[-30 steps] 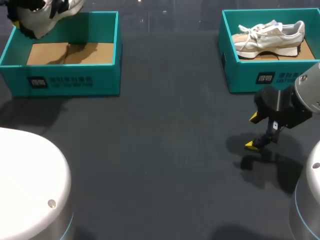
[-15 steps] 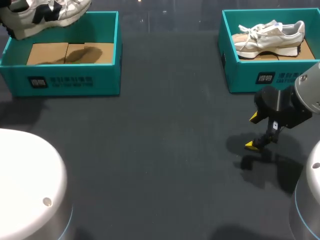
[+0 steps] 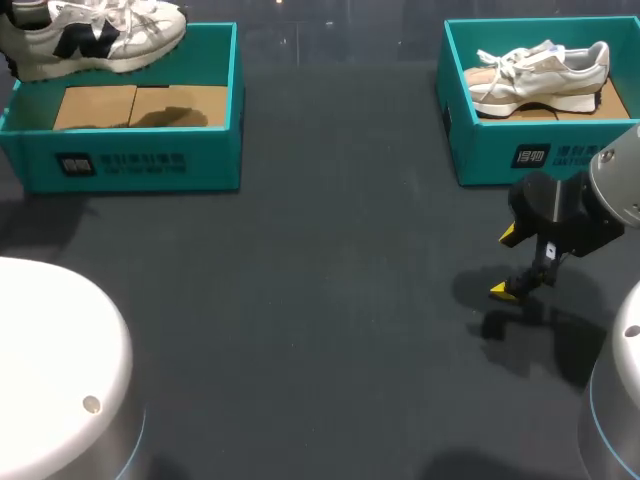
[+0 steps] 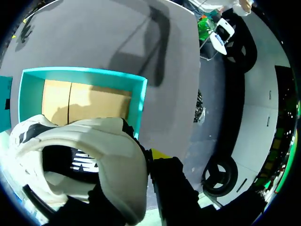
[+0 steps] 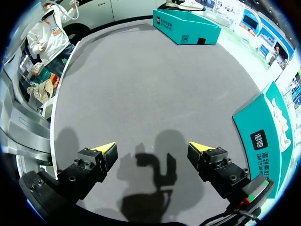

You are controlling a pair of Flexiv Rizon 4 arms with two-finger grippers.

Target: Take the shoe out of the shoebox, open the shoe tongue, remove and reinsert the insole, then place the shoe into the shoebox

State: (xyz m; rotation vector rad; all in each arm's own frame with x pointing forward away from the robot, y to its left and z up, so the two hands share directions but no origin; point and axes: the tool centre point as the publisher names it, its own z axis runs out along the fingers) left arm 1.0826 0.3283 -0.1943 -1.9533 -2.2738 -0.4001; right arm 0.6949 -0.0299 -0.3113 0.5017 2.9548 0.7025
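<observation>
A white shoe with black marks [image 3: 95, 35] hangs level over the back left corner of the left teal shoebox [image 3: 130, 165], whose cardboard floor is bare. In the left wrist view my left gripper [image 4: 143, 157] is shut on the shoe's heel rim [image 4: 94, 155]; one yellow tip shows outside it, the other is hidden inside. The box [image 4: 84, 94] lies below it. My right gripper [image 3: 515, 262] stands open low over the table, in front of the right shoebox [image 3: 530, 155]. Nothing is between its fingers [image 5: 106, 149].
The right teal shoebox holds a beige and white shoe [image 3: 540, 72]. In the right wrist view that box [image 5: 263, 136] is close beside the right gripper, with dark table ahead. My arms' white bases [image 3: 50, 370] fill the near corners.
The shoe has swung from a steep tilt to level and drifted slightly right above the left box. The right arm has not moved.
</observation>
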